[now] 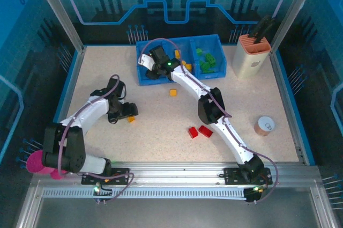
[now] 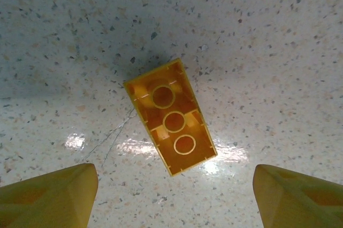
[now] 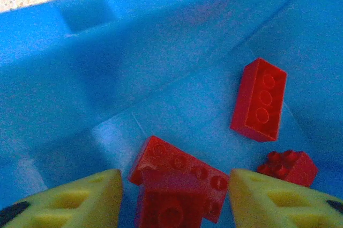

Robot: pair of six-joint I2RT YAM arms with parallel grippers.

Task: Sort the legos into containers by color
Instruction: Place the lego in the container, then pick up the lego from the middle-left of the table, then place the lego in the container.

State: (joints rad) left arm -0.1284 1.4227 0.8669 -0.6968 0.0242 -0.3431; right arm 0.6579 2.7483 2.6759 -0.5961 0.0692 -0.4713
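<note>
Spreading under everything is the speckled counter (image 1: 107, 72), with the blue three-compartment tray (image 1: 161, 81) at its far side. The right tool (image 3: 176, 198) hangs in the tray's left compartment, jaws wide and gripping nothing, over red bricks (image 3: 260, 99). The left tool (image 2: 174, 185), the nearer one, hovers with fingers (image 2: 48, 196) wide above the yellow-orange brick (image 2: 170, 116). That brick lies hollow side up just ahead of the gap. Its long axis runs diagonally to the closing line, so a wrist turn looks needed.
</note>
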